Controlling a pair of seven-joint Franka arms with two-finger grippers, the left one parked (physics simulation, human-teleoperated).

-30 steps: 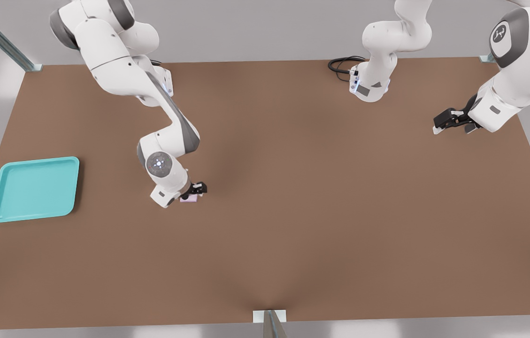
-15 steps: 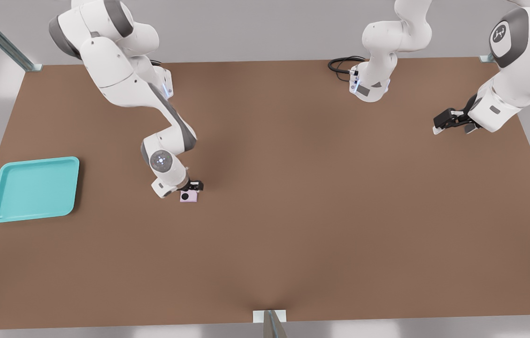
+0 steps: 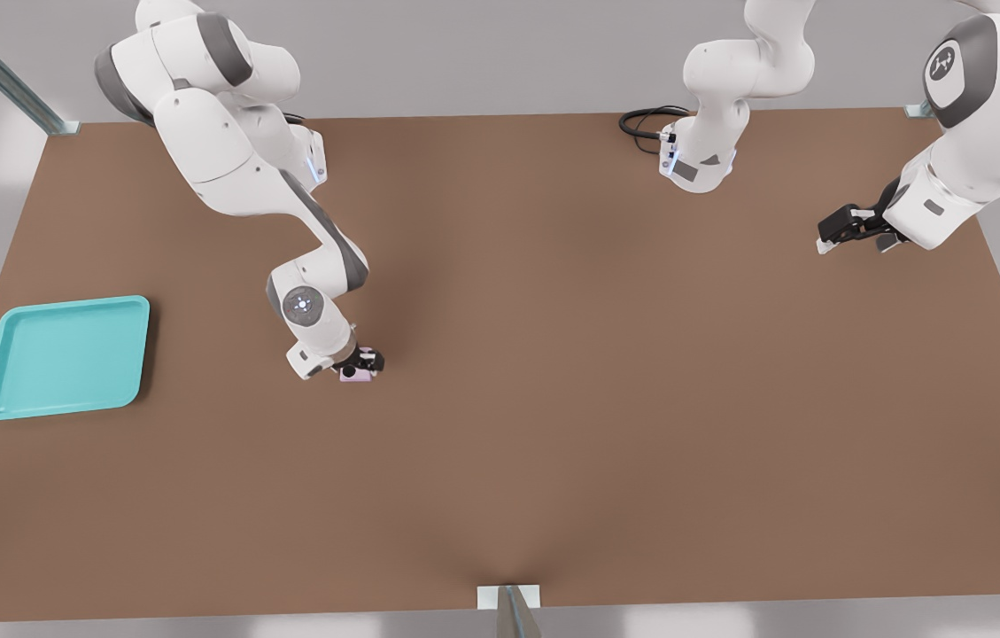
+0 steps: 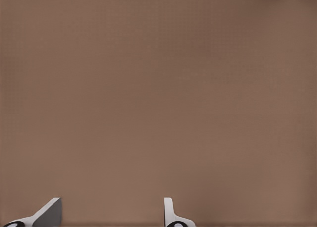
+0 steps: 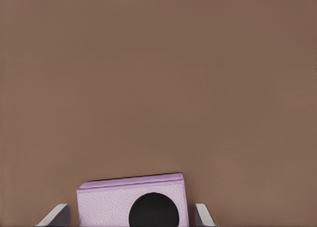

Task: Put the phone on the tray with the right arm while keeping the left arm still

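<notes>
The pale pink phone (image 3: 357,376) lies flat on the brown table, left of centre in the front view. My gripper (image 3: 361,363) is down over it, pointing at the table. In the right wrist view the phone (image 5: 106,204) sits between the two white fingertips (image 5: 57,216), one black lens showing. A narrow gap shows on each side, so the gripper (image 5: 130,215) is open around the phone. The turquoise tray (image 3: 65,357) rests near the table's edge at the front view's left, well apart from the phone, with nothing in it.
The parked arm's gripper (image 3: 854,232) hovers at the front view's right, and its wrist view shows only bare table (image 4: 158,98). A black cable (image 3: 641,120) coils by an arm base (image 3: 696,161) at the back. Metal brackets mark the table's edges.
The working arm's wrist has dropped over the phone and shifted slightly. The phone, plainly seen half a second ago, is now mostly covered by the gripper. Tray and parked arm have not moved.
</notes>
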